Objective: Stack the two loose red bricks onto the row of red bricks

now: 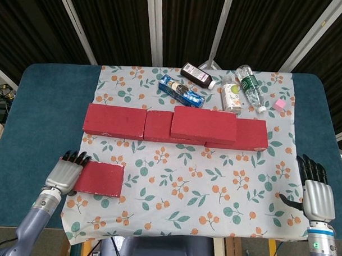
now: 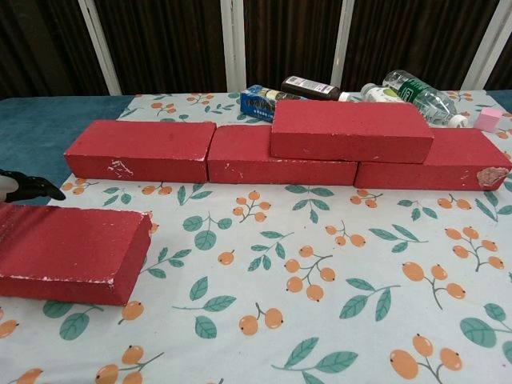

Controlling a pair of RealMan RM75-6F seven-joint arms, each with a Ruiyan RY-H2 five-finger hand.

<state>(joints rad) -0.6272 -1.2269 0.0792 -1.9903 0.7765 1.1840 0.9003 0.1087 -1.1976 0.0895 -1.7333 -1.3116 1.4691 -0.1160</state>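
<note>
At lower left of the head view, your left hand point(image 1: 64, 172), fingers extended, rests against the loose red rectangular brick point(image 1: 99, 178); nothing is gripped. One red brick point(image 1: 203, 124) already tops the red brick row point(image 1: 115, 121); one remains. Your right hand point(image 1: 316, 196) hovers spread over the floral tablecloth point(image 1: 214, 180), before dark curtains.

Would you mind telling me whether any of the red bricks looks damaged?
Yes: the rightmost red brick in the row has a pale chipped patch at its front right end. The leftmost red brick shows a smaller white scuff on its front face.
</note>
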